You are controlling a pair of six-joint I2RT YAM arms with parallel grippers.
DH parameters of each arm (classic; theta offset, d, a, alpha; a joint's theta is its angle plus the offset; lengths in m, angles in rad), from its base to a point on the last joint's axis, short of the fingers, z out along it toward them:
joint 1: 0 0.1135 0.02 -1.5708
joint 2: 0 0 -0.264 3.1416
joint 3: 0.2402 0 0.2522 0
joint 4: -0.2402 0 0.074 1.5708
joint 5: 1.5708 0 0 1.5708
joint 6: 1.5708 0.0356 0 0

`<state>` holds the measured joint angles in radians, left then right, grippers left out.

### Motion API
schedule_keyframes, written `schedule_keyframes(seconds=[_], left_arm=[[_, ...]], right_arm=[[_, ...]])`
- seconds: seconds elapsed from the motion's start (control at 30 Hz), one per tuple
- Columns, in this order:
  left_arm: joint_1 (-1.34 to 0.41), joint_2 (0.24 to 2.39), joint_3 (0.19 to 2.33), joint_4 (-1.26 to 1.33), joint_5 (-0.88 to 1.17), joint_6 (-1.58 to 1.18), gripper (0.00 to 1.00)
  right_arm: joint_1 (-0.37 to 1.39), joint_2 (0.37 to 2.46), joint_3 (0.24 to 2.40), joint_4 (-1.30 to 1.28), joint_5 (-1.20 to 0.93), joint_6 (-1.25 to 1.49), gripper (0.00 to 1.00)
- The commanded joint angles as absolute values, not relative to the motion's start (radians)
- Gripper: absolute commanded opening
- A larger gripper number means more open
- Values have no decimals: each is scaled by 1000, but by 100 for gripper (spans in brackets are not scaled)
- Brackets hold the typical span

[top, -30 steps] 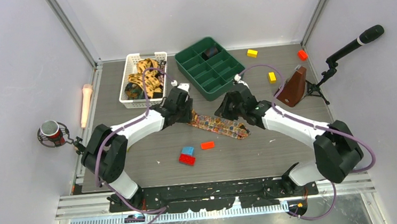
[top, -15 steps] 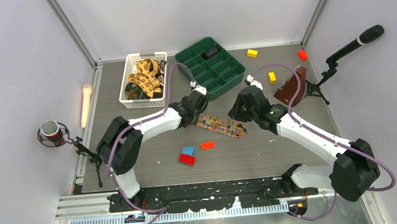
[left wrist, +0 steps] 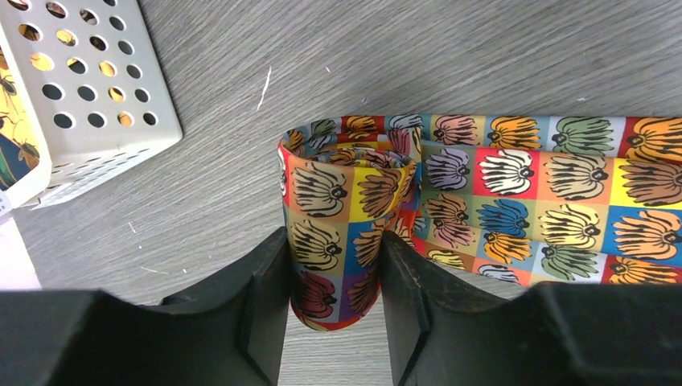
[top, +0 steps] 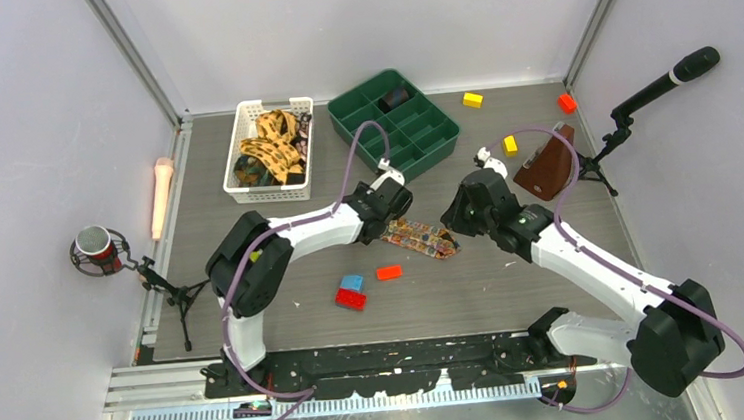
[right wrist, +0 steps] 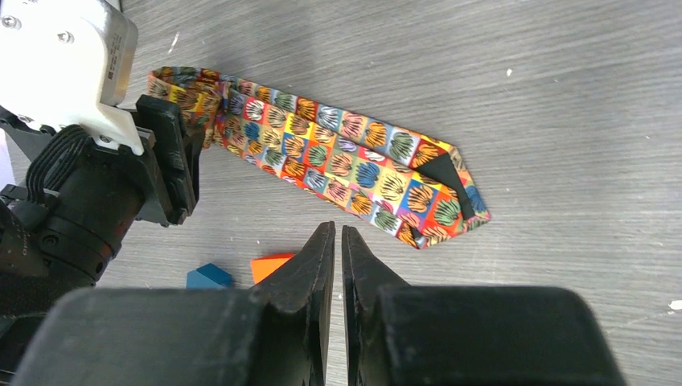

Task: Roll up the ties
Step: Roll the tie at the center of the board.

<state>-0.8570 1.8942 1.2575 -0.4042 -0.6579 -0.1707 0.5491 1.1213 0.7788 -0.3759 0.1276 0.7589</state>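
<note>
As only wrist views show, left pincer (left wrist: 336, 269) clamps rolled tie (left wrist: 342, 193), right pincer (right wrist: 338, 241) together

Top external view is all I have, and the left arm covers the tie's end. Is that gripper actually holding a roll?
Observer: Yes. The left wrist view shows the left gripper closed on the tie at its rolled end, an upright coil between the fingers.
Operator: And the right gripper?
Observer: The right wrist view shows the right gripper shut with nothing between its fingers, beside the tie's flat part and not on it.
Operator: What about the unrolled part?
Observer: It lies flat and straight from the coil to the pointed tip, where a black patch shows.
</note>
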Motion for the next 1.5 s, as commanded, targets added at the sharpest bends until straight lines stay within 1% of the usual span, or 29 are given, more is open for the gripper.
schedule_keyframes(seconds=[0.0, 0.07, 0.2, 0.27, 0.43, 0.8, 1.23, 1.47], left_arm=[[-873, 1917, 1306, -439, -718, -181, 46], [-877, 1928, 1318, -449, -714, -190, 48], [-887, 1944, 1349, -479, -696, -201, 52], [-896, 1947, 1364, -496, -678, -205, 53], [-909, 1951, 1391, -523, -648, -222, 54], [-929, 1950, 1400, -529, -582, -274, 55], [-931, 1935, 1394, -487, -455, -283, 55], [-930, 1923, 1391, -485, -488, -283, 56]], right_arm=[[537, 1076, 750, -376, 156, 780, 14], [533, 1071, 745, -380, 155, 785, 16], [528, 1067, 740, -384, 155, 793, 22], [527, 1068, 736, -385, 153, 795, 23], [524, 1072, 730, -384, 148, 802, 24], [517, 1066, 721, -387, 146, 804, 38], [515, 1088, 726, -385, 143, 804, 40], [515, 1110, 735, -370, 128, 804, 40]])
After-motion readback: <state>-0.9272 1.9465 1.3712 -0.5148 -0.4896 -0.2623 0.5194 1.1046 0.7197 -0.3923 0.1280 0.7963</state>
